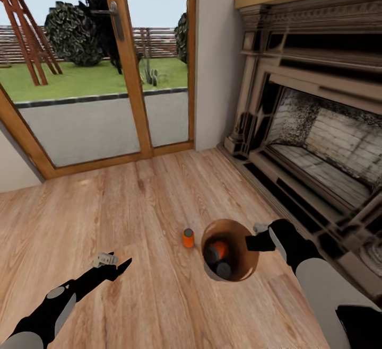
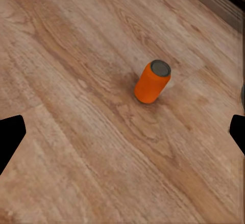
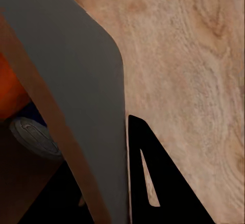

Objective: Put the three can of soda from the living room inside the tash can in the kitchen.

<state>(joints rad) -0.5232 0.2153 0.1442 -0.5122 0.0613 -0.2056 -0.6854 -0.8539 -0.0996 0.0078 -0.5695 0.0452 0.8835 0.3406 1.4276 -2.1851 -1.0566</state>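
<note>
- One can of soda (image 1: 188,237) stands upright on the plank floor (image 1: 148,200), long axis vertical, just left of the tash can (image 1: 249,264) and apart from it.
- Two more cans (image 1: 218,256) already lie inside the tash can, which the right gripper (image 1: 258,241) pinches by its rim, one finger inside the wall.
- Left gripper (image 1: 114,264) is the free one: it hovers to the left of the standing can, jaws spread wide and aimed at it, the can ahead of and between the fingertips (image 2: 11,134) in the left wrist view.
- Left arm reaches low and forward, close to the floor.
</note>
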